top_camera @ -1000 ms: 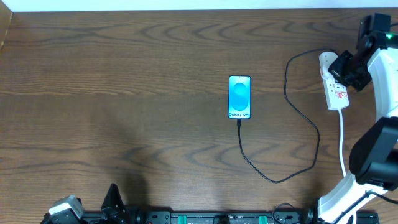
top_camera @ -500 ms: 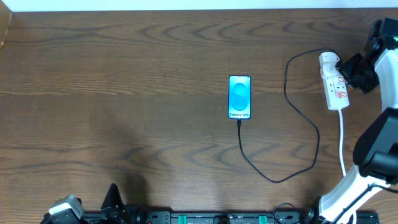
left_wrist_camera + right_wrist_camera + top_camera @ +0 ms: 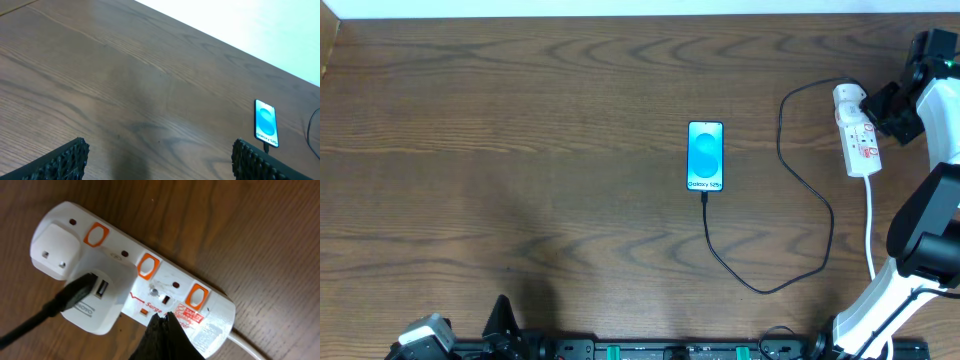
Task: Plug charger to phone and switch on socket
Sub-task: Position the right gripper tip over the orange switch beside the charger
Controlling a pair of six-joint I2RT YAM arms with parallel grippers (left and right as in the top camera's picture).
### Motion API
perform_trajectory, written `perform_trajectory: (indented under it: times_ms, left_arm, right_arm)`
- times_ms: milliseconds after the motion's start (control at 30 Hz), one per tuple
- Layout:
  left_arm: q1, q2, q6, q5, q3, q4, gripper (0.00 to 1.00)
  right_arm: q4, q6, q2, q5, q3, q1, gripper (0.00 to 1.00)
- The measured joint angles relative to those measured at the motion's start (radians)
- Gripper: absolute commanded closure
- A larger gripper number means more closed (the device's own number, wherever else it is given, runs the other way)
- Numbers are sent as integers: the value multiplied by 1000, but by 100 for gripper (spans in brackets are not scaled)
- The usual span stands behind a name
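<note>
The phone lies face up mid-table, blue screen lit; it also shows in the left wrist view. The charger cable runs from the phone's lower end in a loop to its white plug head, seated in the socket. The socket is a white strip with orange-red switches at the far right. My right gripper is shut and empty, its tips just above the strip's near edge; in the overhead view it is at the strip's right side. My left gripper is open and empty.
The socket's white lead runs toward the front right edge beside the right arm base. A pale wall band lies beyond the table's far edge.
My right gripper has drawn back only slightly to the right, its tips still just above the socket strip's near edge. The phone, cable and left arm have not moved.
</note>
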Motion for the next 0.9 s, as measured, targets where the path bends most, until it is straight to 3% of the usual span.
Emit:
perform_trajectory:
  times_ms: [900]
  left_arm:
    - [0, 0, 0, 0, 0, 0, 9]
  right_arm:
    - [37, 2, 0, 24, 0, 0, 99]
